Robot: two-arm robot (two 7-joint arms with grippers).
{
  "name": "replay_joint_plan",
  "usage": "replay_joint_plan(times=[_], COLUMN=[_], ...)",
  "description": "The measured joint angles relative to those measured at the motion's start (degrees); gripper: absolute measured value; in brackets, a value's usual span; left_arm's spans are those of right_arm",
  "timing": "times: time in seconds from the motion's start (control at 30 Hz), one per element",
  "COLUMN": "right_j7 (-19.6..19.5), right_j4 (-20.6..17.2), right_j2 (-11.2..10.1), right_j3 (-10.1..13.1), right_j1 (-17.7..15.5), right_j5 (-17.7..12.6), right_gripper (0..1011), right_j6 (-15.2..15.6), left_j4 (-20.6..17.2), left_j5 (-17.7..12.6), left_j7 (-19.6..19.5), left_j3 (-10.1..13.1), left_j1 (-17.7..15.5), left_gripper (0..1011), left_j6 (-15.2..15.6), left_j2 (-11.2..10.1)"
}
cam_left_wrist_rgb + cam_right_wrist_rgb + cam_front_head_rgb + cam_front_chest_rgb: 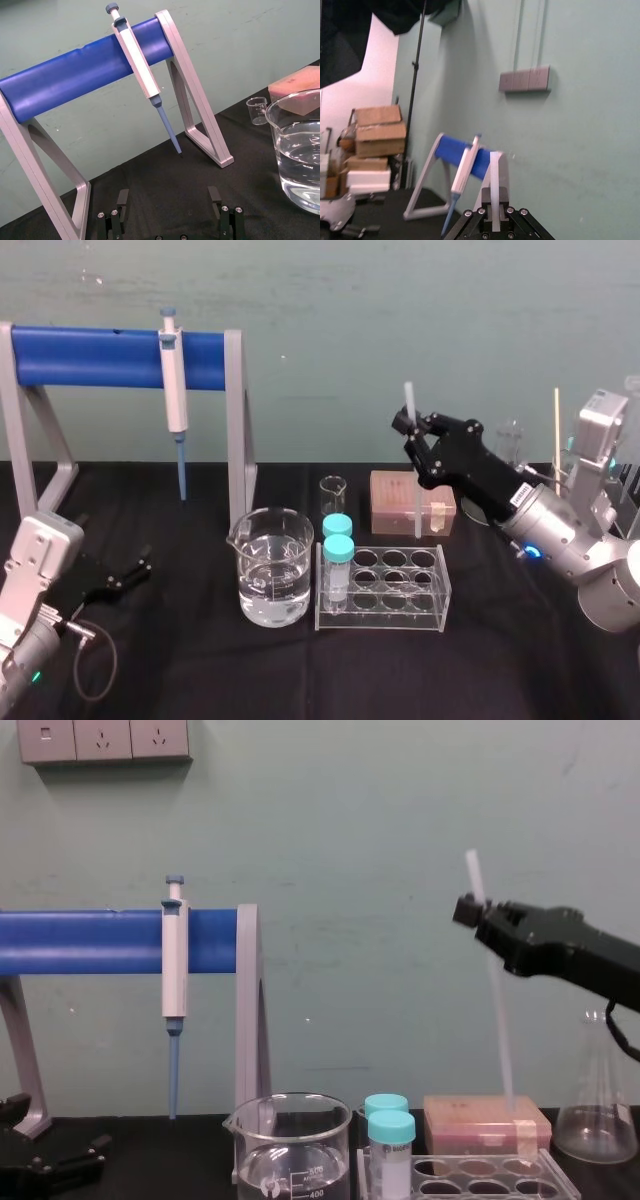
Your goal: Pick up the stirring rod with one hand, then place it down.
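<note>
- Stirring rod (498, 1010): pencil-thin, straight, translucent whitish; held nearly upright with a slight tilt, its lower end off the bench (520, 660).
- Right pincer (465, 910): matte black, two jointed fingers clamped on the rod's upper part, with a short stub above.

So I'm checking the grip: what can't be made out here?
Thin translucent whitish stirring rod where the black right claw clamps it: head view, fingers cover it.
Rod's lower tip: chest view, blends into the pink rectangular box; contact unclear.
Black left claw, parked low left: left wrist view, bottom edge cuts it.
</note>
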State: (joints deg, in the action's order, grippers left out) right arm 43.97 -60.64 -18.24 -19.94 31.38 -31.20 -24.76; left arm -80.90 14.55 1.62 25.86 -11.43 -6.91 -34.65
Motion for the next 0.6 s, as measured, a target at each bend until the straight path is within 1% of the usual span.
replay_joint_plan(times=[0.03,0.07,0.17,0.27,0.47,0.6], right_j7=[-0.3,-0.3,-1.7,-2.7,-4.5,-6.8], right_j4=[-0.3,-0.3,-1.0,-1.4,-1.7,-2.0], right_j2=[0.1,0.1,0.5,0.7,0.7,0.7], right_j3=[0.4,0.4,1.6,2.3,3.6,4.5], right_j1=[-0.3,-0.3,-1.7,-2.8,-5.0,-6.9], right_j5=[0.1,0.1,0.8,1.7,3.4,5.6], right_gripper=[72,72,72,72,72,72], right_j6=[-1.4,-1.4,-4.3,-5.9,-7.8,-8.7], left_j4=[0.0,0.0,0.0,0.0,0.0,0.0], left_j5=[0.0,0.0,0.0,0.0,0.0,0.0], left_j7=[0.0,0.0,0.0,0.0,0.0,0.0], left_j3=[0.0,0.0,0.0,0.0,0.0,0.0], left_j1=[0.0,0.0,0.0,0.0,0.0,0.0], left_gripper=[1000,1000,1000,1000,1000,1000], left_j6=[0.0,0.0,0.0,0.0,0.0,0.0], left_j2=[0.0,0.0,0.0,0.0,0.0,0.0])
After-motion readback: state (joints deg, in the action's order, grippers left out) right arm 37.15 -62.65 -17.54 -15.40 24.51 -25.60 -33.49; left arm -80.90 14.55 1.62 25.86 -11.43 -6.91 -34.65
